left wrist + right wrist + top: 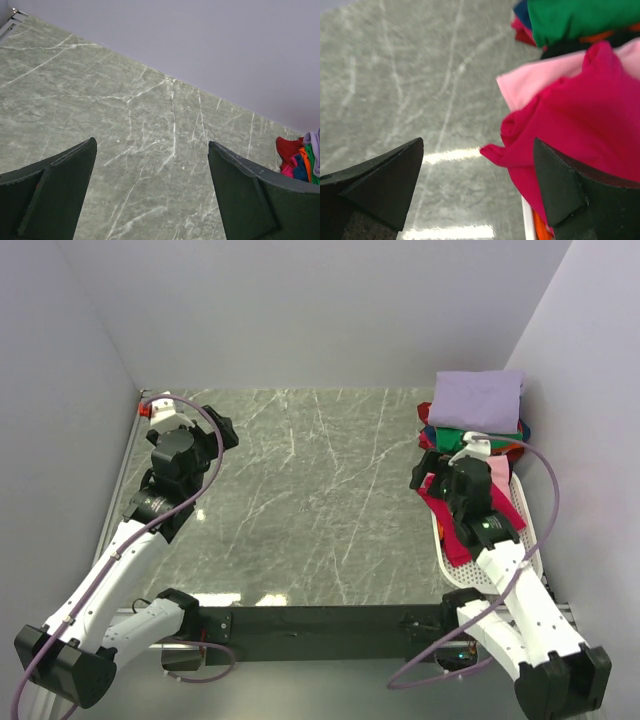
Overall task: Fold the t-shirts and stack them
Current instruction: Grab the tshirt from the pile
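Soft matt cloth t-shirts, glossy veined stone-look table, white perforated plastic basket.

We see a green-grey marbled table spreading beneath and ahead of the left jaws. On it, just right of the right jaws, stands a white basket heaped with t-shirts, the crimson one spilling over its rim.

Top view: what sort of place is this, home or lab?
Probably a lab test cell, not a home: plain white walls box in a marble-patterned table, a left arm and right arm are mounted at its near edge, and a basket piled with coloured t-shirts sits at the right.
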`<action>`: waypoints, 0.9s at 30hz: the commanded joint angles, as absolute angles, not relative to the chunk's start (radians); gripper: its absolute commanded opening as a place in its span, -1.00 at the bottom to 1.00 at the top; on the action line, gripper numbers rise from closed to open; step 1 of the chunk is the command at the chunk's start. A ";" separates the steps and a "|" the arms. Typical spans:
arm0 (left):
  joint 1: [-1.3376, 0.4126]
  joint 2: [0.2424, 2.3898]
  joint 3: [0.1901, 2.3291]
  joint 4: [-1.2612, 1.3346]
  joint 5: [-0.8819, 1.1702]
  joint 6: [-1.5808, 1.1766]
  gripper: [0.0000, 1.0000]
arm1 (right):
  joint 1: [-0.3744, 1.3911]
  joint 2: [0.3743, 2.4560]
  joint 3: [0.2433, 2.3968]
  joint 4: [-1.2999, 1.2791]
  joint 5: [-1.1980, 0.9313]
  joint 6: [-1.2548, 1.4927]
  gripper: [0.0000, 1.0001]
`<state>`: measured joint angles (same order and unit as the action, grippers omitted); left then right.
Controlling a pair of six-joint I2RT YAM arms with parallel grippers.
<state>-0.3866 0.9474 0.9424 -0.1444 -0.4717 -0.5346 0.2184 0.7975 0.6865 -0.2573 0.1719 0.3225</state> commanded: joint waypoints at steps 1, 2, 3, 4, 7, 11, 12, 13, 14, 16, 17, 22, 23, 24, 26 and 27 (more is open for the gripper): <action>-0.390 0.931 0.943 -0.132 -0.489 -0.515 0.99 | 0.235 0.831 0.741 -0.308 0.250 0.359 0.92; -0.390 0.928 0.939 -0.130 -0.491 -0.514 0.99 | 0.236 0.847 0.742 -0.311 0.259 0.362 0.93; -0.390 0.927 0.936 -0.123 -0.492 -0.512 0.99 | 0.236 0.854 0.741 -0.311 0.264 0.371 0.92; -0.390 0.922 0.930 -0.117 -0.491 -0.509 0.99 | 0.236 0.862 0.741 -0.314 0.264 0.374 0.92; -0.390 0.926 0.930 -0.115 -0.486 -0.508 0.99 | 0.236 0.905 0.732 -0.298 0.265 0.391 0.92; -0.390 0.943 0.934 -0.124 -0.497 -0.506 0.99 | 0.251 0.962 0.738 -0.290 0.270 0.410 0.91; -0.390 0.946 0.936 -0.124 -0.497 -0.506 0.99 | 0.256 0.971 0.741 -0.304 0.285 0.413 0.91; -0.390 0.948 0.936 -0.124 -0.497 -0.505 0.99 | 0.262 0.988 0.753 -0.314 0.296 0.414 0.91; -0.390 0.948 0.936 -0.123 -0.497 -0.503 0.99 | 0.270 0.995 0.758 -0.325 0.308 0.419 0.91; -0.390 0.950 0.933 -0.120 -0.502 -0.502 0.99 | 0.282 1.003 0.753 -0.337 0.356 0.422 0.91; -0.390 0.950 0.931 -0.117 -0.506 -0.502 0.99 | 0.282 1.005 0.747 -0.334 0.367 0.423 0.91; -0.390 0.951 0.931 -0.115 -0.509 -0.500 0.99 | 0.282 1.037 0.726 -0.301 0.396 0.439 0.76; -0.390 0.951 0.928 -0.114 -0.511 -0.500 0.99 | 0.281 1.043 0.726 -0.292 0.394 0.439 0.72; -0.390 0.953 0.928 -0.115 -0.512 -0.500 0.99 | 0.282 1.051 0.726 -0.284 0.396 0.440 0.66; -0.390 0.953 0.930 -0.117 -0.514 -0.500 0.99 | 0.282 1.086 0.736 -0.278 0.405 0.439 0.46; -0.390 0.953 0.934 -0.121 -0.515 -0.500 0.99 | 0.284 1.098 0.747 -0.276 0.406 0.437 0.43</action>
<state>-0.3870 0.9489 0.9310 -0.1402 -0.4950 -0.5159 0.2775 1.0630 0.7029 -0.3145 0.3664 0.4267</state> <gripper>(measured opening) 0.993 0.737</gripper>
